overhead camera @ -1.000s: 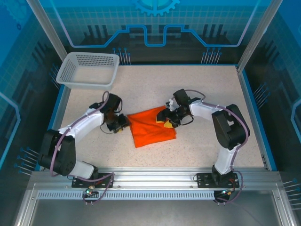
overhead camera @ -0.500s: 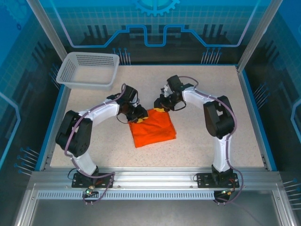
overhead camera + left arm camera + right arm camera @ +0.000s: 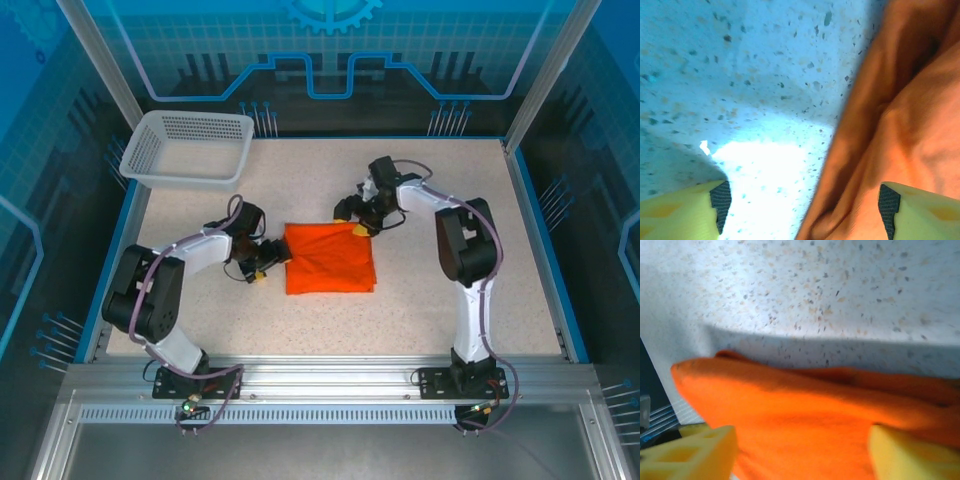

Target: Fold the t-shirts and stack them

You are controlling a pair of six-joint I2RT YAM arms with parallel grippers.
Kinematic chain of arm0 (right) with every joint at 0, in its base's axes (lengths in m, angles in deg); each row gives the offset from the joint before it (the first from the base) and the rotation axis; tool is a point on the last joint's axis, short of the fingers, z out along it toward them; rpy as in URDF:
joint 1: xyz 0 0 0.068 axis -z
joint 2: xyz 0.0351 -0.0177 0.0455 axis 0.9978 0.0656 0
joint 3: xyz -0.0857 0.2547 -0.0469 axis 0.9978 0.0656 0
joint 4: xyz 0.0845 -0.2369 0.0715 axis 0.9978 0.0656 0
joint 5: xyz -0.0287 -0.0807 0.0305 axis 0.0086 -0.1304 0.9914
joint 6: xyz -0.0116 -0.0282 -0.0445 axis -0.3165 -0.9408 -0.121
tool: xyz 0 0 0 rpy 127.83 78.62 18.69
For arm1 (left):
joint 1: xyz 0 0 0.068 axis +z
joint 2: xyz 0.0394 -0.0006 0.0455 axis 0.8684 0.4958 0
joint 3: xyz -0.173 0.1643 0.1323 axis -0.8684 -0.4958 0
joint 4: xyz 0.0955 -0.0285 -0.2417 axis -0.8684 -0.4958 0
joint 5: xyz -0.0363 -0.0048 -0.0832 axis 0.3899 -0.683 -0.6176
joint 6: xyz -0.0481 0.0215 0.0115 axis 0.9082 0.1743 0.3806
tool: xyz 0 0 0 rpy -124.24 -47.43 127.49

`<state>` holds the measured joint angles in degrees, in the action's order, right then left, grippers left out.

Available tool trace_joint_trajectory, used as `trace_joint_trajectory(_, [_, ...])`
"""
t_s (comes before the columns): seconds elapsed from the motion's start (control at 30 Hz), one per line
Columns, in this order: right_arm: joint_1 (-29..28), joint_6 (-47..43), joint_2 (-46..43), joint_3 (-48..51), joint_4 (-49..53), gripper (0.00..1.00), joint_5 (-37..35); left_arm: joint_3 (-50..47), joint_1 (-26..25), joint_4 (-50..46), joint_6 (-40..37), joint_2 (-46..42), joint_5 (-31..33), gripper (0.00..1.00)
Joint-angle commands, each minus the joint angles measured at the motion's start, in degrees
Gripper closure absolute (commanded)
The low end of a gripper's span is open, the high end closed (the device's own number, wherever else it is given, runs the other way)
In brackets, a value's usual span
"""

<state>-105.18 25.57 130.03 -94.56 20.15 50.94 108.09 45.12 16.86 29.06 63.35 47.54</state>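
Observation:
One orange t-shirt (image 3: 330,260) lies folded into a flat, roughly square packet at the middle of the table. My left gripper (image 3: 268,258) is low at its left edge. In the left wrist view the left gripper (image 3: 802,212) stands open, one yellow fingertip (image 3: 715,205) over bare table, the other over the t-shirt (image 3: 910,125). My right gripper (image 3: 356,222) is at the far right corner of the packet. The right wrist view has the right gripper (image 3: 802,450) open too, its fingers wide apart above the t-shirt (image 3: 805,405), gripping nothing.
A white mesh basket (image 3: 180,172) stands at the far left corner of the speckled table (image 3: 450,300). Blue rails edge the table on the left and right, with a metal frame along the near side.
Both grippers have opened. The left gripper slid from the shirt's far left corner to its left edge. The shirt now lies flatter and squarer. The right gripper moved toward the far side of the table.

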Motion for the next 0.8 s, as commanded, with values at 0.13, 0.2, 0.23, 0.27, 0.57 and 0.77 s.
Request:
trace_joint_trajectory(0.13, [0.4, -5.8, -15.7, 13.3, 2.1, 0.06, -7.9, 6.5, 1.3, -6.7, -3.0, -5.4, 1.7, 0.03])
trace_joint_trajectory(0.2, [0.0, -6.6, -15.4, 15.1, 5.2, 0.06, -10.1, 6.3, 2.1, -7.1, -3.1, -7.3, 1.5, 0.01])
trace_joint_trajectory(0.23, [-0.5, -6.8, -14.9, 15.2, 6.9, 0.07, -11.6, 6.2, 2.2, -7.4, -3.1, -8.2, 1.8, 0.01])
trace_joint_trajectory(0.27, [-1.2, -7.0, -13.9, 15.2, 8.4, 0.08, -13.1, 6.0, 2.3, -7.9, -3.4, -9.1, 2.6, 0.01])
trace_joint_trajectory(0.57, [-7.2, -5.3, -3.4, 9.6, 11.6, 0.45, -20.0, -0.5, 2.2, -10.5, 1.5, -16.9, 6.2, 0.01])
trace_joint_trajectory(0.77, [-4.8, -8.6, 4.3, -2.4, 18.6, 0.81, -28.8, -3.8, 0.0, -13.1, 2.6, -20.2, 7.2, 0.01])
